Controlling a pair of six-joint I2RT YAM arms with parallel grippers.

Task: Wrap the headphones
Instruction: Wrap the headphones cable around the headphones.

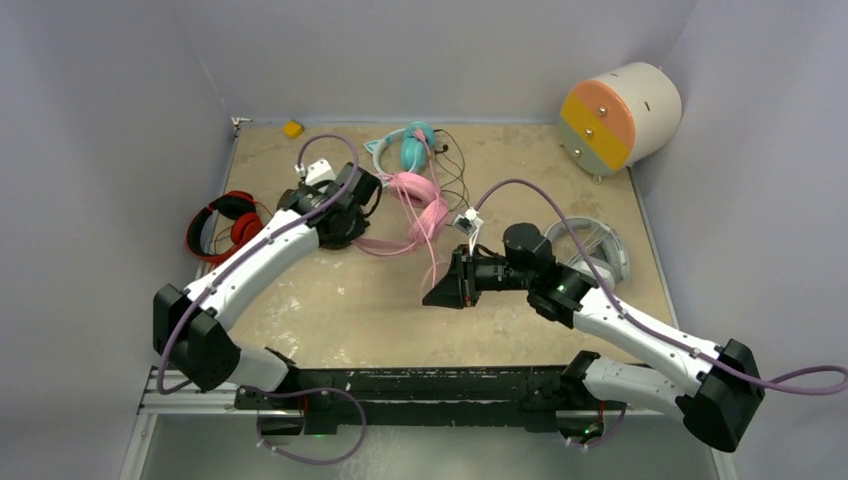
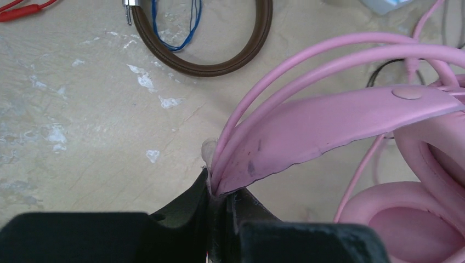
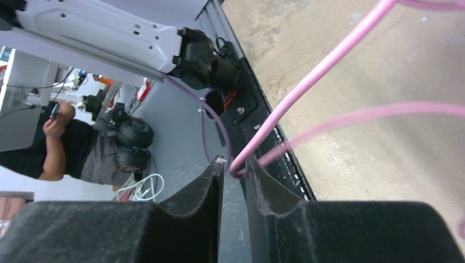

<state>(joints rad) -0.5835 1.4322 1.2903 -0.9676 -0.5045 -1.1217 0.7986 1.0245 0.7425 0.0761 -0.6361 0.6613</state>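
Observation:
The pink headphones (image 1: pixel 418 208) hang from my left gripper over mid-table, with the headband and ear cups filling the right of the left wrist view (image 2: pixel 351 118). My left gripper (image 1: pixel 372 196) is shut on the middle of the pink headband, its pad together with the two thin tubes of its frame (image 2: pixel 220 183). My right gripper (image 1: pixel 434 294) sits nearer the front, nearly closed on a bend of the thin pink cable (image 3: pixel 307 82), which is pinched at my fingertips (image 3: pixel 234 165) and runs up to the headphones. The brown headband (image 2: pixel 208 66) with its blue cord (image 2: pixel 175 30) lies beyond my left gripper.
Red headphones (image 1: pixel 222 222) lie at the left, their red cable (image 2: pixel 22 11) nearby. Teal headphones (image 1: pixel 410 146) with dark cables are at the back. White-grey headphones are at the right, an orange-faced drum (image 1: pixel 618 116) back right, and a small yellow block (image 1: pixel 292 128) back left.

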